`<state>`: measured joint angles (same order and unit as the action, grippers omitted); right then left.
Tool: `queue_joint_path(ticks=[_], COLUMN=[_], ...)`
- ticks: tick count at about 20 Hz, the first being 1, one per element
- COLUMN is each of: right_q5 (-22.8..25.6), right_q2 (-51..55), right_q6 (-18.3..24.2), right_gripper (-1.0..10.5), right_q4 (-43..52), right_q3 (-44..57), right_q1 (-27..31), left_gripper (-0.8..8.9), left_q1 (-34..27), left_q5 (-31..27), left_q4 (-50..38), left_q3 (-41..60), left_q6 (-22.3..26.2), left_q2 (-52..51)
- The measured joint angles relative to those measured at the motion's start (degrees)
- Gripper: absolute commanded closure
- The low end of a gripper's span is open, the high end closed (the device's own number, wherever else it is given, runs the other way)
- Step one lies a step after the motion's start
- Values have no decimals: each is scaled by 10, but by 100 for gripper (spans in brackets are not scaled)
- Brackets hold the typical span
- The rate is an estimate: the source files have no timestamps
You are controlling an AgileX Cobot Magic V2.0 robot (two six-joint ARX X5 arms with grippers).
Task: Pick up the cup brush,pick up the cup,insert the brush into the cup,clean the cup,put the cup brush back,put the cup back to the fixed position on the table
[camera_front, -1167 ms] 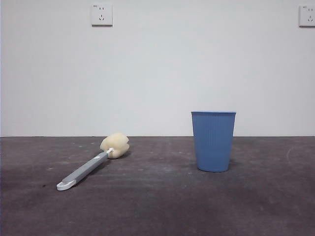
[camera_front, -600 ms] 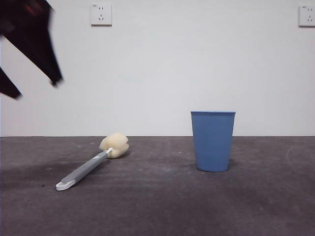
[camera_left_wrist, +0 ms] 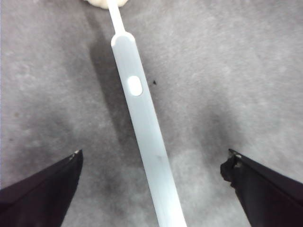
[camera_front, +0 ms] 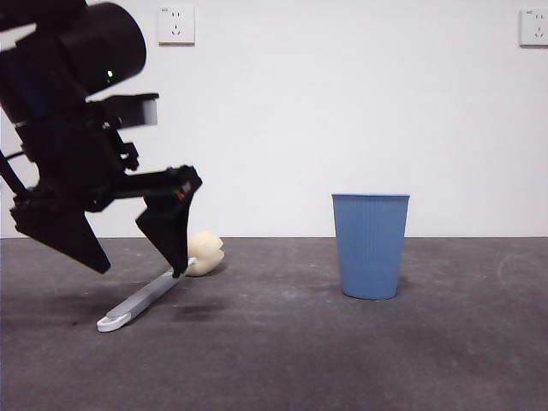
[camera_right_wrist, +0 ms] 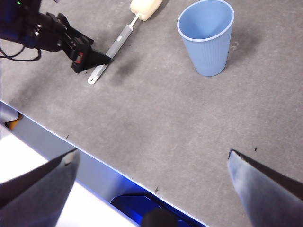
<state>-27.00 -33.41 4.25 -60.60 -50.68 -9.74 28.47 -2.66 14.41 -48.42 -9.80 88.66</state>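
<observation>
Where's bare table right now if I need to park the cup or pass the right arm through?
Bare table lies between the cup brush and the cup, and along the near side before both. It is crowded over the brush handle, where the left gripper hangs open. The right gripper waits near the table's edge.

A second ago we saw no arm at all. Then a dark bit showed at the top corner. Now our left hand (camera_front: 141, 272) has come down low over the cup brush (camera_front: 145, 295). Its two fingers are spread wide apart, one on each side of the grey handle, not touching it. One finger now hides part of the yellow sponge head.
</observation>
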Motion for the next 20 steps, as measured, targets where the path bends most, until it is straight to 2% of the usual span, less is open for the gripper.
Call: queue_joint_path(ticks=[6, 8, 12, 17, 20], right_q5=[0, 0, 0, 0, 0], right_q2=[0, 0, 0, 0, 0], right_q6=[-4, -4, -4, -4, -4], right_gripper=[349, 349, 349, 349, 349], right_q4=[0, 0, 0, 0, 0], right_q3=[0, 0, 0, 0, 0], right_q1=[0, 0, 0, 0, 0], left_gripper=[322, 420, 518, 537, 682], left_q1=[7, 10, 12, 14, 21], left_q5=[-17, -26, -28, -17, -14], left_q4=[-4, -4, 0, 18, 27], left_q3=[0, 0, 0, 0, 0], left_q6=[-13, -15, -21, -30, -34], left_q2=[36, 38, 38, 38, 38])
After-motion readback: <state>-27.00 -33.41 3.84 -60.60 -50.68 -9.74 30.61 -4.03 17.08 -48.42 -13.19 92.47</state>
